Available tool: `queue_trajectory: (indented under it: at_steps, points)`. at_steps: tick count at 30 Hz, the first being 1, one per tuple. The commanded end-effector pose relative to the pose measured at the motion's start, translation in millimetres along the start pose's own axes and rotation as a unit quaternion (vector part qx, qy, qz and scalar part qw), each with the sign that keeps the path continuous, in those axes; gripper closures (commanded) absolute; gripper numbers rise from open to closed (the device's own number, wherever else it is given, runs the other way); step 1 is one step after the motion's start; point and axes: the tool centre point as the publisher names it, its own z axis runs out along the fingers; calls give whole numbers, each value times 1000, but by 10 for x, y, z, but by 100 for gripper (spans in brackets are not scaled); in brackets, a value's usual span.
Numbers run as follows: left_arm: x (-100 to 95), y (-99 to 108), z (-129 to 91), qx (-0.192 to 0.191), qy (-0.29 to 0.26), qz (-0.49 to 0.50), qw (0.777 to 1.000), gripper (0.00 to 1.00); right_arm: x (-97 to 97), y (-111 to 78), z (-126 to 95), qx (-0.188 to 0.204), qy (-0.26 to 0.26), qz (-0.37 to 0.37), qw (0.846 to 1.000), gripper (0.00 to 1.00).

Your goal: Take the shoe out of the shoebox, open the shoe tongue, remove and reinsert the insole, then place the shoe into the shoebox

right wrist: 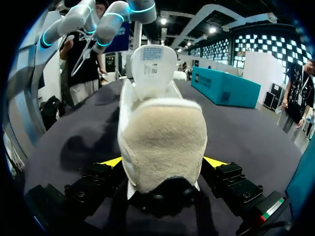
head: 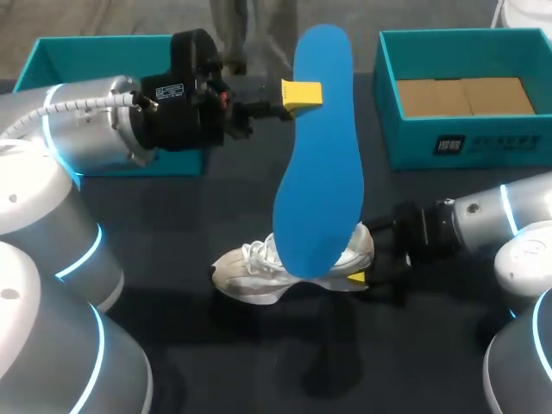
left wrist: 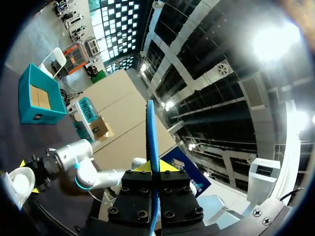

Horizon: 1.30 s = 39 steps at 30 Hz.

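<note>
While the left gripper (head: 302, 93) is closed on the blue insole (head: 317, 155), holding it upright above the table (head: 181, 345), the white shoe (head: 250, 272) stands below, its heel clamped from both sides by the right gripper (head: 369, 257).

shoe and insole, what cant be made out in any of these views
Head view: the insole covers the middle of the shoe, so its opening is hidden.
Right wrist view: the heel, held in the right claw, hides the toe and inside.
Left wrist view: the insole shows edge-on in the left claw; its faces cannot be seen.
</note>
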Motion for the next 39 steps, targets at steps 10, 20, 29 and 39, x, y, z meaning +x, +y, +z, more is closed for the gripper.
queue_trajectory:
  at_steps: [10, 20, 29, 39]
  points:
    - [-9, 1, 19, 1, 1, 0, 1000, 100, 78, 145, -326, 74, 7, 25, 997, 0]
    - [-9, 1, 19, 1, 1, 0, 1000, 100, 66, 377, -569, 179, 14, 47, 983, 0]
    - [-9, 1, 19, 1, 1, 0, 1000, 100, 72, 556, -739, 271, 23, 39, 961, 0]
    - [-9, 1, 19, 1, 1, 0, 1000, 100, 97, 710, -790, 329, 29, 34, 943, 0]
